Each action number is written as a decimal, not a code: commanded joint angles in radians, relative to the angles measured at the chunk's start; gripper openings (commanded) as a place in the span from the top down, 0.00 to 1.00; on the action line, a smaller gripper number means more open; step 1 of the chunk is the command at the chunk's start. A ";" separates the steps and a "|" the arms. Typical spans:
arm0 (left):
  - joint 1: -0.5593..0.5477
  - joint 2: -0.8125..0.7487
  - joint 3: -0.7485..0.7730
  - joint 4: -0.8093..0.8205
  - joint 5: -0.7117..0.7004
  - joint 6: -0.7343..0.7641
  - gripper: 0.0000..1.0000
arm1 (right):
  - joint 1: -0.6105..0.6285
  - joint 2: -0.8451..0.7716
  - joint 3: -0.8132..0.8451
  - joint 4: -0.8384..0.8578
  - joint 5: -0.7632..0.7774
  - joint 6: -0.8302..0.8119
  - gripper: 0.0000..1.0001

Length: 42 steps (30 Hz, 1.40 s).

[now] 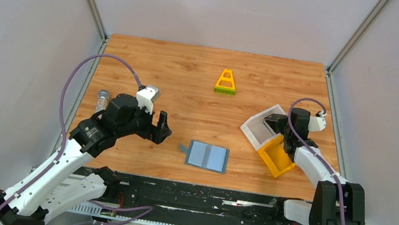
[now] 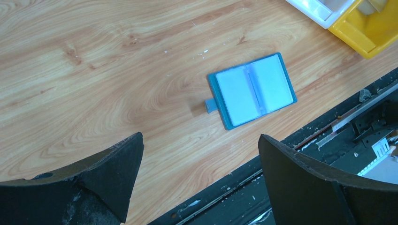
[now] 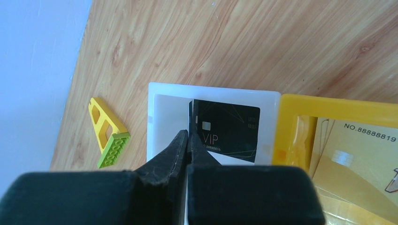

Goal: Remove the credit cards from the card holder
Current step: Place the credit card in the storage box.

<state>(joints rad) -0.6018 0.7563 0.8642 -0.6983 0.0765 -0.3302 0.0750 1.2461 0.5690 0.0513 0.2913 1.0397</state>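
The card holder (image 1: 207,156) (image 2: 252,90), a slate-blue bifold with a small tab, lies open and flat on the wood near the front edge. My left gripper (image 1: 163,126) (image 2: 199,140) hovers to its left, open and holding nothing. My right gripper (image 1: 275,123) (image 3: 189,133) is over the white bin (image 1: 254,131) (image 3: 211,89), shut on the left edge of a black credit card (image 3: 227,133) marked VIP. A tan credit card (image 3: 356,150) lies in the yellow bin (image 1: 276,157) (image 3: 338,105).
A yellow and green toy brick frame (image 1: 225,82) (image 3: 109,132) stands at the back centre. A clear vial (image 1: 103,99) lies by the left wall. The black rail (image 1: 191,197) (image 2: 328,136) runs along the table's front edge.
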 commanded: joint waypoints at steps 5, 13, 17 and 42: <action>-0.003 -0.013 0.007 0.019 -0.006 0.023 0.00 | -0.008 0.027 -0.006 0.067 0.031 0.016 1.00; -0.003 -0.013 0.009 0.017 -0.008 0.022 0.00 | -0.010 0.057 0.002 0.056 0.034 0.020 0.99; -0.003 -0.011 0.010 0.018 -0.012 0.022 0.00 | -0.012 0.058 0.015 0.027 0.041 0.023 0.92; -0.003 0.058 -0.010 0.053 0.078 -0.040 0.00 | -0.021 -0.136 0.132 -0.273 0.109 -0.017 0.76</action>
<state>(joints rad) -0.6018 0.7933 0.8639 -0.6968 0.0795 -0.3374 0.0601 1.1809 0.6399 -0.1692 0.3855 1.0512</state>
